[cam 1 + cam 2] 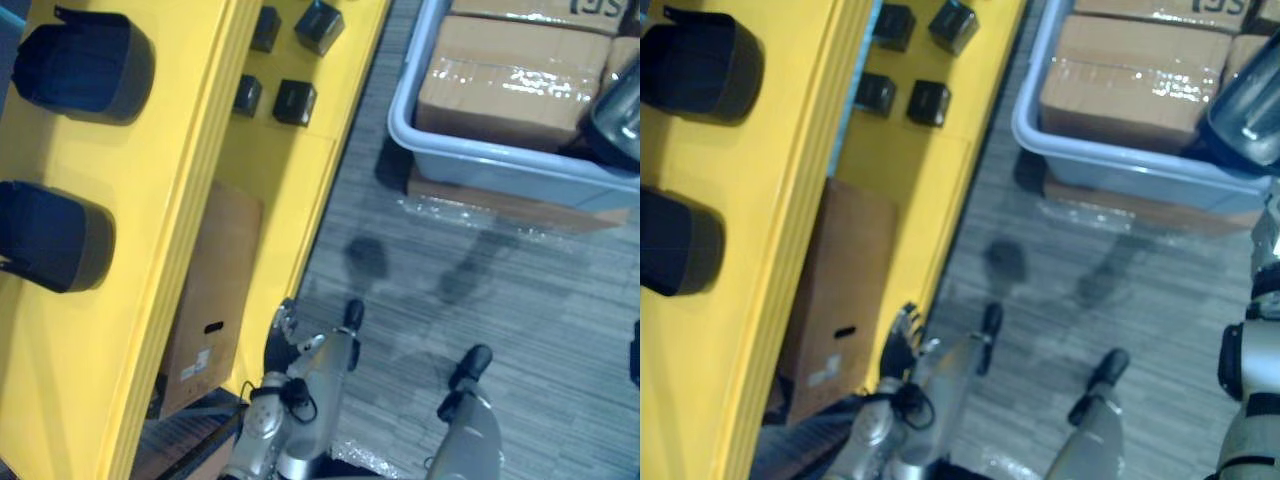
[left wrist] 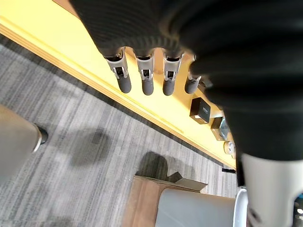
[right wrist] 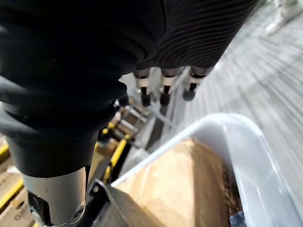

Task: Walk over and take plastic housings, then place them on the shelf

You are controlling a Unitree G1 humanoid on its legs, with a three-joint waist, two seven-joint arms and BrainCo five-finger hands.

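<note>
Two dark plastic housings [image 1: 85, 65] [image 1: 50, 235] stand on the top level of the yellow shelf [image 1: 140, 330] at the left. My left hand [image 1: 283, 345] hangs low beside the shelf's front edge, its fingers [image 2: 147, 80] straight and holding nothing. In the right wrist view my right hand [image 3: 163, 90] is above the grey bin [image 3: 246, 142], fingers straight and empty. A dark glossy rounded thing [image 1: 1245, 110] shows at the bin's right end; I cannot tell whether it is a housing.
The grey bin [image 1: 500, 165] on the floor at the upper right holds taped cardboard boxes [image 1: 510, 80]. Several small black boxes [image 1: 295, 100] sit on the shelf's lower level. A brown carton [image 1: 215, 290] lies under the shelf. Grey carpet runs between shelf and bin.
</note>
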